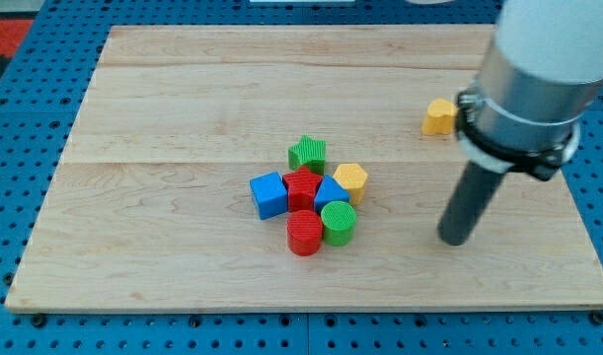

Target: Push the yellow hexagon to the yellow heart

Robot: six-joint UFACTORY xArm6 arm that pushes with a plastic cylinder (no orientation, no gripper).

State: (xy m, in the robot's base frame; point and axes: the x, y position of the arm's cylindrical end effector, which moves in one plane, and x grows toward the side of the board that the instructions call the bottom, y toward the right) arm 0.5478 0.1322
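The yellow hexagon (350, 178) sits at the right edge of a cluster of blocks near the board's middle. The yellow heart (439, 116) lies alone toward the view's upper right, partly behind the arm's body. My tip (456, 238) rests on the board to the right of the cluster, well right of and a little below the hexagon, and below the heart. It touches no block.
The cluster also holds a green star (307, 153), a red block (302, 187), a blue cube (268, 194), a blue block (330, 193), a green cylinder (339, 222) and a red cylinder (304, 233). The wooden board (183, 99) lies on a blue pegboard.
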